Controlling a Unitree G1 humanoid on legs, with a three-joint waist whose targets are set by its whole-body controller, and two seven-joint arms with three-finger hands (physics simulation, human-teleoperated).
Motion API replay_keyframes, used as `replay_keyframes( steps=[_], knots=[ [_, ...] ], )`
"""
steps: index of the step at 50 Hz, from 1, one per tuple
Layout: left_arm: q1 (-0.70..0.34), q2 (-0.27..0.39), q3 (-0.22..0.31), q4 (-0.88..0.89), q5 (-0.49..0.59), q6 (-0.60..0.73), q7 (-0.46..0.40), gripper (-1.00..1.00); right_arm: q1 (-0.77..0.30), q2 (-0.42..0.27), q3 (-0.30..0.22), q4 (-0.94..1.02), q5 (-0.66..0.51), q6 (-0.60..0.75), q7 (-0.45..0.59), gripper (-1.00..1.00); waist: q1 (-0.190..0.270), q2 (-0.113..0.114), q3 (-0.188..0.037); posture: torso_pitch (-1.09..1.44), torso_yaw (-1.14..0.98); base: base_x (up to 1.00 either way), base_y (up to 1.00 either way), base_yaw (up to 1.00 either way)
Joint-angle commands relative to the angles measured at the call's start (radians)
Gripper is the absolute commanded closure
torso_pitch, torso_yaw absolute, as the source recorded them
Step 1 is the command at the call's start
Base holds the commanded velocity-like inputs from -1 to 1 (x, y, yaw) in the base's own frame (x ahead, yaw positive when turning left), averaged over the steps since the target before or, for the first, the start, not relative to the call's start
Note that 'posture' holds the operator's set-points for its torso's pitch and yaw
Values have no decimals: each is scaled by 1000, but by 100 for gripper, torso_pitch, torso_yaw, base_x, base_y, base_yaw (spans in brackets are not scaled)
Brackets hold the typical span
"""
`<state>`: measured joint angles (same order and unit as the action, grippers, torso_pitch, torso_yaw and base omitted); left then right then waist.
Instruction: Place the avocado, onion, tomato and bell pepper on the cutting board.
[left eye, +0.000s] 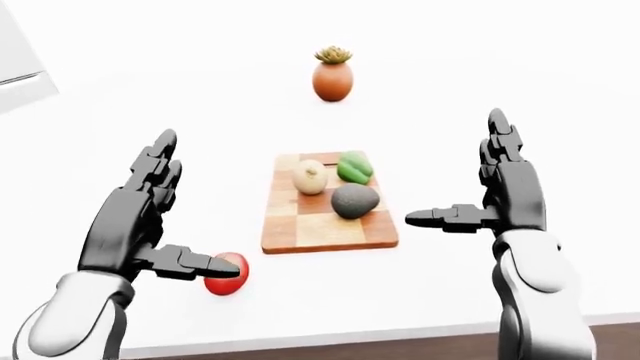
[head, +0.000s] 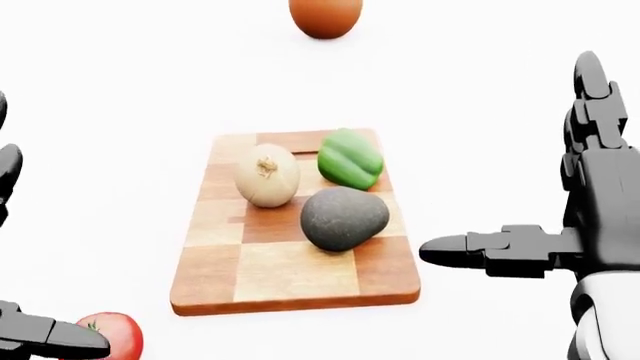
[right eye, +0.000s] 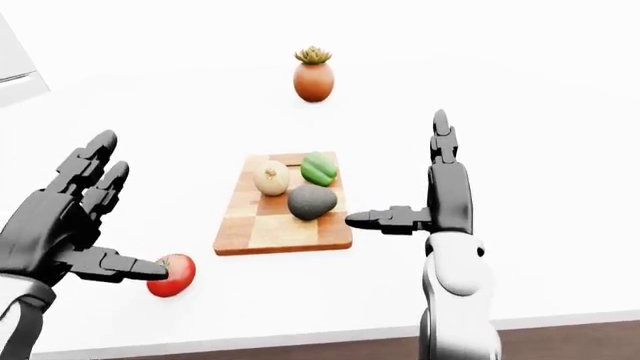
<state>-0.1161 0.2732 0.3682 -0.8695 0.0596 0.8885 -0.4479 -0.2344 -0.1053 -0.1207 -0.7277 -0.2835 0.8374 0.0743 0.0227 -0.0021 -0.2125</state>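
while three of the four vegetables already rest on the checkered wooden cutting board (head: 290, 289), the round red tomato (left eye: 228, 273) is seen off it, on the white tabletop (left eye: 480, 97) near the board's lower left corner in the left-eye view. the pale round onion (head: 267, 175), the glossy green bell pepper (head: 350, 158) and the dark grey, stone-like avocado (head: 344, 217) are grouped on the upper half of the board, the avocado touching or nearly touching the other two.

the black three-fingered left hand (left eye: 140, 225) is shown spread open just above and left of the tomato, its thumb tip overlapping the fruit's edge in view; real contact cannot be told. the matching right hand (left eye: 495, 196) is held open and empty to the right of the board, thumb pointed toward the avocado but apart from it.

the tomato is judged light, smooth-skinned and apt to roll or slip, and soft enough to be bruised by a hard squeeze; a hold across its widest middle, thumb opposed to the two fingers, is judged best.

the lower half of the board is left free for it. nothing is seen between tomato and board. a terracotta pot with a small succulent (left eye: 333, 75) stands well apart near the top of the view.
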Motion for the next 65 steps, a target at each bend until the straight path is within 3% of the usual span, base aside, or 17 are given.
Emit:
replay_keyframes(
  steps=[1,10,20,56,65],
  knots=[
    [-6,-4,-20,-16,42,-46,-35,-100,-26,-2,0,-28,5,-36,-6,-100,-1,-1,-5,-25,0,0,0,0],
    [17,-41,-66,36,168,-144,-93,-100,-22,-6,-1,-22,1,-39,-6,-100,2,-7,-9,-25,0,0,0,0],
    [49,-65,-81,98,240,-220,-137,-100,-20,-6,2,0,1,-57,-11,-100,2,-10,-12,-25,0,0,0,0],
    [157,-129,-73,197,308,-349,-188,-100,11,5,6,14,-5,-90,-24,-100,1,-11,-17,-25,0,0,0,0],
    [165,-130,-73,208,322,-357,-202,-59,4,6,6,21,-4,-87,-27,-100,2,-10,-18,-25,0,0,0,0]
  ],
)
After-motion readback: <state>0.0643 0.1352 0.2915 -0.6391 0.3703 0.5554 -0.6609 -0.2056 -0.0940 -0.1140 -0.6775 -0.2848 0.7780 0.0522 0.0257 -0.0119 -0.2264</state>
